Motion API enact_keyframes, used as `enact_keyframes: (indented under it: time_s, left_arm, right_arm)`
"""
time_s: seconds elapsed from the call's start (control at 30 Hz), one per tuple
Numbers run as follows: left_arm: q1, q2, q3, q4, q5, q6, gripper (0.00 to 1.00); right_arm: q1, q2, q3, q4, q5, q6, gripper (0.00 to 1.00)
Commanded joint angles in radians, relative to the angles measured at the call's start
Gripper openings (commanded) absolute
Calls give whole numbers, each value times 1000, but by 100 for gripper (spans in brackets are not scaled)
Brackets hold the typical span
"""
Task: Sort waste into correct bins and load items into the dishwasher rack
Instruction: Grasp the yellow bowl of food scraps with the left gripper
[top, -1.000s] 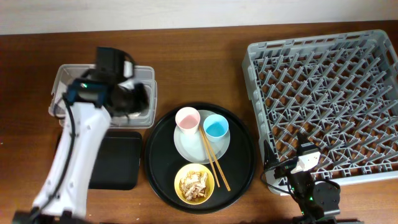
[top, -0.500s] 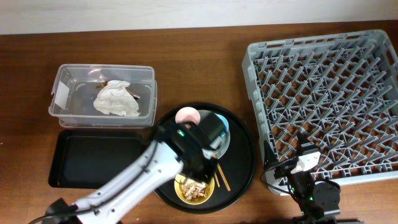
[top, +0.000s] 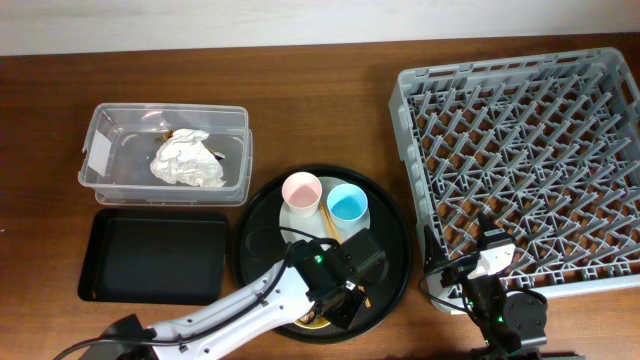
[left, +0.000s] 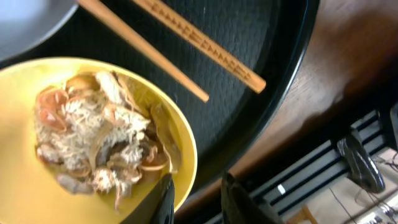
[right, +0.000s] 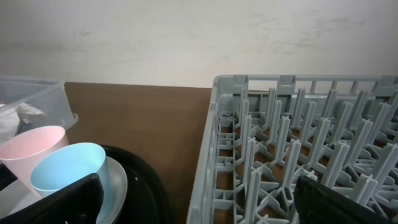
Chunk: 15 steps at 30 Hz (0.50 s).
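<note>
Left gripper (left: 196, 190) hangs with jaws parted over the round black tray (left: 273, 37), straddling the rim of the yellow bowl (left: 25, 124) of food scraps (left: 93, 137) that sits on the tray, one finger over the bowl, the other outside; the chopsticks (left: 199, 43) lie on the tray just beside the bowl

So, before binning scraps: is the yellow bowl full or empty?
Filled: the yellow bowl holds a heap of beige food scraps.

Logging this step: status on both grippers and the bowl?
Left gripper straddling yellow bowl rim, grip unclear. Right gripper open beside rack. Scraps in bowl; chopsticks lie close by.
</note>
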Motion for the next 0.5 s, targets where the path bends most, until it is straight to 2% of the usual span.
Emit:
enact_keyframes:
  time_s: [0.0, 0.17, 0.47]
  left_arm:
    - [-2, 5, -39, 41, -20, -9, 26]
    - [-2, 5, -89, 111, -21, -8, 26]
    - [-2, 40, -92, 148, -57, -8, 26]
  right_arm:
    - [7, -7, -5, -5, 2, -3, 99]
    - [6, -7, -5, -5, 2, -3, 98]
    - [7, -7, -5, -5, 2, -3, 99]
